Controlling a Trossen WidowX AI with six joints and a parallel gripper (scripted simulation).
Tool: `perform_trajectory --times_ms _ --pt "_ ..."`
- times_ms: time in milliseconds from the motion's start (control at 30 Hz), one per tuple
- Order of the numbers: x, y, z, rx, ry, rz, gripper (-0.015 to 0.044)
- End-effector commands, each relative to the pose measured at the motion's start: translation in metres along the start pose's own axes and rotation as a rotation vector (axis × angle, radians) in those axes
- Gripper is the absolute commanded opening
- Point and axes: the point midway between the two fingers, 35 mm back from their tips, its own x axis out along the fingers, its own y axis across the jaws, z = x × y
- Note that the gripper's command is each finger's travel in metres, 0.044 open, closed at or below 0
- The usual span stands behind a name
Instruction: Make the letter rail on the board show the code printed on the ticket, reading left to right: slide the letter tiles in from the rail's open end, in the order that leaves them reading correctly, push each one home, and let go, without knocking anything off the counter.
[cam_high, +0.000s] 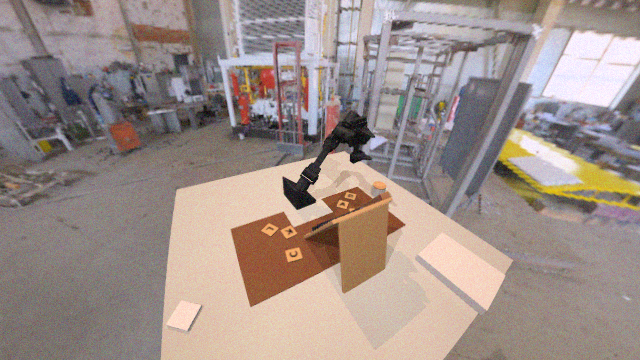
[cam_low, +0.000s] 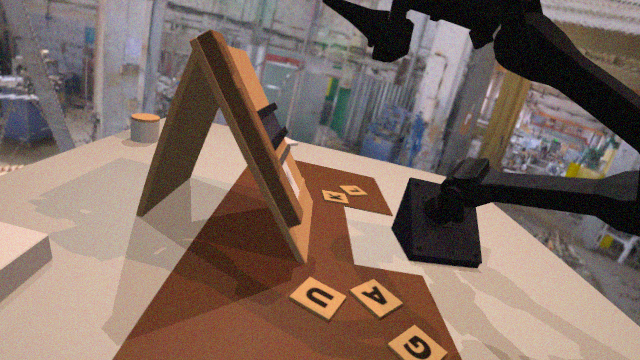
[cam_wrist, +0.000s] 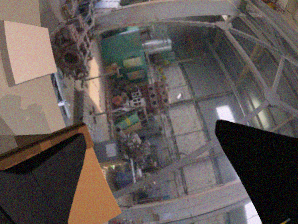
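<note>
The board (cam_high: 364, 245) (cam_low: 172, 140) (cam_wrist: 95, 192) stands as a tilted easel. Its dark letter rail (cam_low: 271, 126) shows edge-on; tiles in it cannot be made out. A white ticket-like patch (cam_low: 291, 180) lies lower on the face, unreadable. Tiles U (cam_high: 294, 254) (cam_low: 318, 298), A (cam_high: 288, 231) (cam_low: 376, 298) and G (cam_high: 270, 229) (cam_low: 417, 345) lie flat at one end of the mat. An X-like tile (cam_high: 342, 204) (cam_low: 334, 196) and another tile (cam_high: 350, 195) (cam_low: 353, 190) lie at the other end. My gripper (cam_wrist: 151, 134) is open and empty, high above the counter.
A brown mat (cam_high: 260, 280) (cam_low: 165, 330) lies under the tiles and board. A round orange-topped container (cam_high: 379, 188) (cam_low: 145, 129) stands beyond the board. A large pale slab (cam_high: 465, 265) (cam_low: 20, 255) (cam_wrist: 30, 52) lies near a counter edge. A small pale block (cam_high: 184, 315) lies near a counter corner.
</note>
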Motion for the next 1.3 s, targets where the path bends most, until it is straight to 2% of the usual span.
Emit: perform_trajectory --times_ms 0,267,500,1133,1267 --pt "-0.003 0.043 -0.061 0.266 0.105 0.123 0.0440" --pt "-0.035 0.135 -0.143 0.828 0.283 0.289 0.0440" --pt "-0.076 0.215 -0.171 1.359 0.398 0.367 0.0440" --pt "-0.077 0.216 -0.171 1.373 0.400 0.368 0.0440" --pt "-0.074 0.204 -0.170 1.201 0.382 0.407 0.0440"
